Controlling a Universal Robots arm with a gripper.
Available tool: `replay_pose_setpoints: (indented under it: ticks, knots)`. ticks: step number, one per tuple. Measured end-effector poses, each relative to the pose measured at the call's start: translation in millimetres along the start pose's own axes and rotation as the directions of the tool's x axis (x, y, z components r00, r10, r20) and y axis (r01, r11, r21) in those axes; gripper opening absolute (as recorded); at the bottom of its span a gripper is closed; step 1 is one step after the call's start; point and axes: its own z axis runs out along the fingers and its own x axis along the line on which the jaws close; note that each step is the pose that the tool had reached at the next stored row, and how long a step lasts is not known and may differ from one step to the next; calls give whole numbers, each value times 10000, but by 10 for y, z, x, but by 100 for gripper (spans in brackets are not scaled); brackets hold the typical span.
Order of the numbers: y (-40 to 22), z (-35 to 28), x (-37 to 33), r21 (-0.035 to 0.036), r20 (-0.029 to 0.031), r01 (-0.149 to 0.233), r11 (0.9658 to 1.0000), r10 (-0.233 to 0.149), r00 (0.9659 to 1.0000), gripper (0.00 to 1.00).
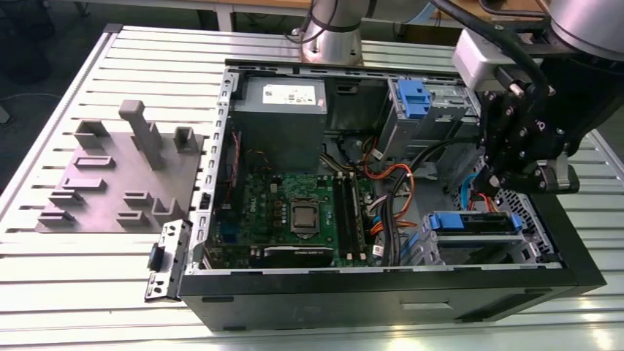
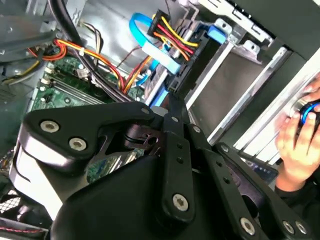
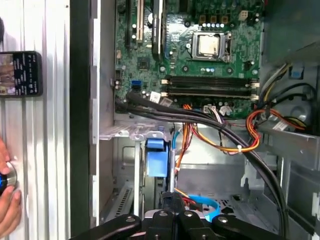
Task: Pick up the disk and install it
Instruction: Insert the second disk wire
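Above drive bay (image 1: pixel 478 248) | jaws closed, empty | disk (image 1: pixel 475 223) seated, long axis across exterior view

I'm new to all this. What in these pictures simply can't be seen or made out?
- The disk: in the exterior view its bay covers most of it, so whether it sits fully home is unclear.
- What the gripper touches: its own black body blocks this in the second wrist view.
- A person's hand: cut off by the picture's edge in the first wrist view.
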Motion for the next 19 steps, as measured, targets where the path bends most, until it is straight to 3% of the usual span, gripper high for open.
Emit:
replay_pose_setpoints:
  ticks: [9,11,19]
  knots:
    - [-190,32,-38,-149,1,-11,9999,11,10000,11]
    - [-205,40,-53,-182,1,-14,9998,14,10000,11]
    - [-208,42,-68,-186,-4,-18,9998,18,10000,11]
